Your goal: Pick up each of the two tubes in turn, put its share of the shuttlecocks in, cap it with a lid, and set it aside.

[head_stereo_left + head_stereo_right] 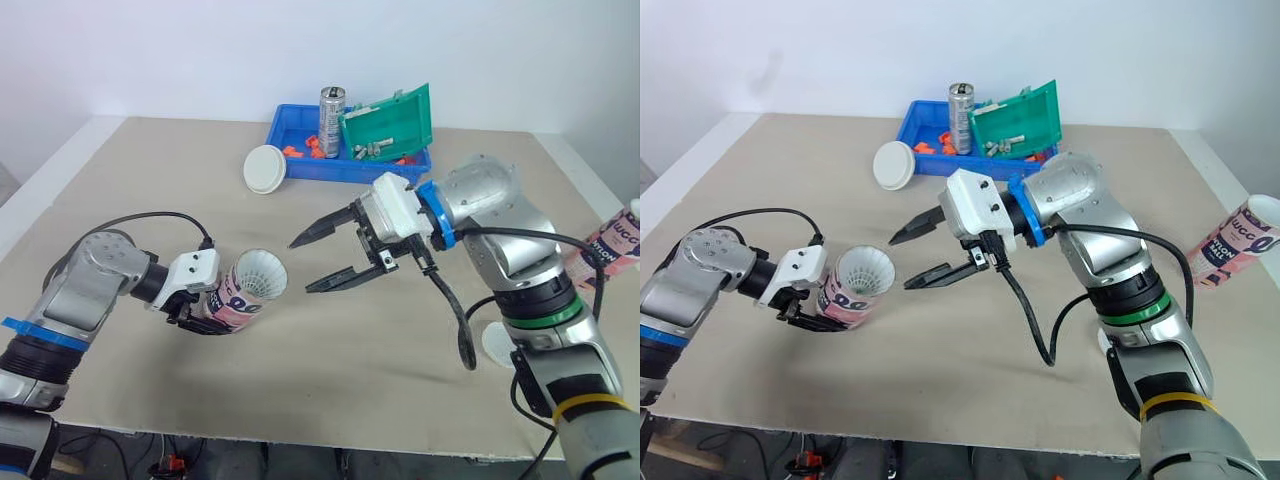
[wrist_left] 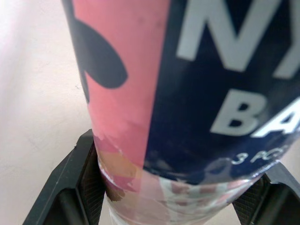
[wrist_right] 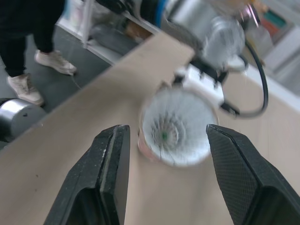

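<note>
A pink and navy tube (image 1: pixel 238 297) lies tilted just above the table at the front left, with my left gripper (image 1: pixel 195 306) shut on its lower end. Its open mouth faces right and shows the white feathers of a shuttlecock (image 1: pixel 262 272) inside. In the left wrist view both black fingers (image 2: pixel 82 180) press the tube's sides. My right gripper (image 1: pixel 300 266) stands open a short way to the right of the mouth, pointing at it, with nothing held. A second tube (image 1: pixel 610 250) stands at the table's right edge. A white lid (image 1: pixel 266 168) rests by the blue bin.
At the back stands a blue bin (image 1: pixel 300 165) holding a metal can (image 1: pixel 331 122), a green box (image 1: pixel 390 125) and small orange parts. A white disc (image 1: pixel 495 345) lies under my right forearm. A person's legs (image 3: pixel 28 47) stand on the floor beyond the table's front edge.
</note>
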{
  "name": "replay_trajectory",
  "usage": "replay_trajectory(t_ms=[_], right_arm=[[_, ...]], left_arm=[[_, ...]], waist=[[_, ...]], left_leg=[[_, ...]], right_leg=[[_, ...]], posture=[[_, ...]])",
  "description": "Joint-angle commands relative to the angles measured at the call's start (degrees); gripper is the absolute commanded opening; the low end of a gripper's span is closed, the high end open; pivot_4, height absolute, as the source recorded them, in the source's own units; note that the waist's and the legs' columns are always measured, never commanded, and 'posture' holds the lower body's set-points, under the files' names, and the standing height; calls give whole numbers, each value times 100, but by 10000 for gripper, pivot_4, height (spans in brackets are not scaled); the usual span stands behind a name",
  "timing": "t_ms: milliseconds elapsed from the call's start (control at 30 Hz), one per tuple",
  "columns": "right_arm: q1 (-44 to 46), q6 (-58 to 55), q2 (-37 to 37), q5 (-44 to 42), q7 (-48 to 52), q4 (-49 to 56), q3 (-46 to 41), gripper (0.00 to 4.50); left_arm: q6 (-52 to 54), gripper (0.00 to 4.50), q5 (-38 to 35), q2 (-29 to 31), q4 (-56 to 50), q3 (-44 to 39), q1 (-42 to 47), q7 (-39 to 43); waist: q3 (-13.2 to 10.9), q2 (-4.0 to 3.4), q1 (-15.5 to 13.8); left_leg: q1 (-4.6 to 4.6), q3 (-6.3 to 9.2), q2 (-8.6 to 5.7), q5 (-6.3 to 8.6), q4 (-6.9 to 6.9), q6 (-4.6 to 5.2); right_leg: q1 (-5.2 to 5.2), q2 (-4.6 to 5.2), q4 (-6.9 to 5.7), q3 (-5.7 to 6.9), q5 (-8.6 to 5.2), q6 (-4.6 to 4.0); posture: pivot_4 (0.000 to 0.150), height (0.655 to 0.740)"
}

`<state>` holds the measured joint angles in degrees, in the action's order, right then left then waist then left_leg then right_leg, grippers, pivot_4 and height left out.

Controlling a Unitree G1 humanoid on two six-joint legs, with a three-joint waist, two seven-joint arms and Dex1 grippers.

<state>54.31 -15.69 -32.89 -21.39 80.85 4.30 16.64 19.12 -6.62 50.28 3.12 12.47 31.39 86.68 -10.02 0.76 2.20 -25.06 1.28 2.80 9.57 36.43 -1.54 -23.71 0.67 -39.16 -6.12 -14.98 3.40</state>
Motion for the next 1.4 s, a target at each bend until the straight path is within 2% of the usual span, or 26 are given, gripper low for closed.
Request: replay_trajectory(t_ms=[33, 67, 167, 200, 433, 733, 867, 1133, 1233, 1400], right_arm=[[149, 69, 219, 141, -286, 73, -48, 20092], [146, 70, 242, 107, -221, 106, -33, 17436], [220, 305, 288, 382, -119, -60, 161, 2338], [259, 358, 310, 452, -84, -132, 221, 1091], [953, 567, 727, 947, 559, -773, 979, 1091], [1685, 1147, 1418, 1740, 767, -1871, 1596, 1091], [1891, 1497, 1815, 2164, 674, -2428, 1864, 1091], [2002, 1999, 2293, 2871, 353, -2874, 2140, 1091], [1962, 2042, 2265, 2866, 473, -2786, 2071, 1091], [2021, 1273, 2110, 1932, 999, -2300, 1390, 1091]], left_arm=[[3, 29459, 23, -7, -71, 214, -89, 60], [-6, 29459, 26, -8, -61, 219, -80, 62], [-29, 29459, 35, -19, -22, 232, -42, 64], [-33, 29459, 35, -22, -16, 233, -38, 59], [-4, 29459, 5, -12, -83, 210, -120, 28], [85, 29459, -50, -19, -175, 141, -196, -62], [113, 29459, -58, -6, -156, 91, -184, -95], [78, 29459, -66, 65, 1, -1, -83, -120], [92, 29459, -79, 51, 12, 1, -58, -133], [95, 29459, -87, 22, 30, 6, -47, -158]], waist=[[0, 0, -1], [0, 0, -2], [0, 1, -12], [0, 1, -10], [0, 0, 10], [0, 1, -7], [0, 0, -11], [0, 2, -4], [0, 2, -4], [-2, 4, -9]], left_leg=[[0, 1, 1, 0, -1, 0], [-1, 1, 1, 0, -1, 0], [-4, 3, 0, 0, -2, 0], [-5, 2, -1, 0, -1, 0], [-2, 0, 3, 0, -1, 0], [-5, 2, 3, 0, -1, 0], [-5, 5, 5, 0, -2, 0], [-3, 8, 12, -1, -2, -3], [-1, 12, 21, -3, -2, -5], [-6, 23, 23, -8, -2, -13]], right_leg=[[0, -2, 0, 1, 0, -1], [0, -2, 0, 1, -1, 1], [1, -2, 0, 0, -4, 7], [1, -1, 1, -1, -4, 7], [-4, -3, -3, 0, 1, -1], [-6, -3, -3, 5, -2, -1], [-8, -5, -5, 9, 0, -1], [-8, -10, -6, 15, 3, -8], [-8, -22, -7, 17, 8, -16], [-8, -28, -11, 21, 10, -19]], posture=[[1500, 7038], [1500, 7038], [1500, 7038], [1500, 7038], [1500, 7038], [1500, 7038], [1500, 7038], [1500, 7038], [1500, 7038], [1500, 7038]])
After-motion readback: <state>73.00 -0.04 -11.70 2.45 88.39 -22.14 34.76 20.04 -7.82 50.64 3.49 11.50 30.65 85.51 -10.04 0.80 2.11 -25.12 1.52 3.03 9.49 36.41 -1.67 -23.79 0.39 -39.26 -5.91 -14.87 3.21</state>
